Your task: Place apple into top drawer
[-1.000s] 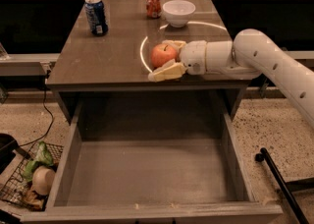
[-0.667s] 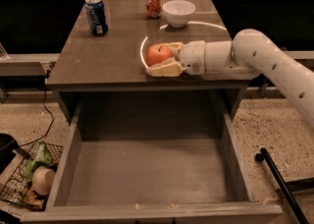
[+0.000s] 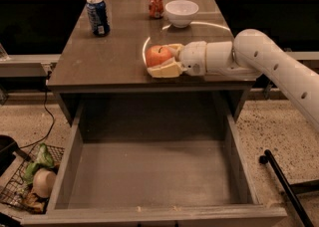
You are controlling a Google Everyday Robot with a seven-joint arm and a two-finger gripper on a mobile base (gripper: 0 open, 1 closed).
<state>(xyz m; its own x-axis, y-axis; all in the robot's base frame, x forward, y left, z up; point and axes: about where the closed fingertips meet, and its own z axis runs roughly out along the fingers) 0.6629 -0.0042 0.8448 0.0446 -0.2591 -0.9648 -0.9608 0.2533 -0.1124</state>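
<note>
The red-orange apple sits near the front edge of the grey-brown cabinet top. My gripper reaches in from the right on a white arm, and its cream fingers close around the apple, one in front and one behind. The top drawer is pulled wide open below the cabinet top, and nothing lies on its flat bottom. The gripper and apple are above the drawer's back edge, slightly right of its middle.
A blue soda can, a red soda can and a white bowl stand at the back of the cabinet top. A wire basket with rubbish is on the floor at the left. A black pole lies at the right.
The gripper with the apple has stayed almost in place, shifting only slightly. Nothing else has moved.
</note>
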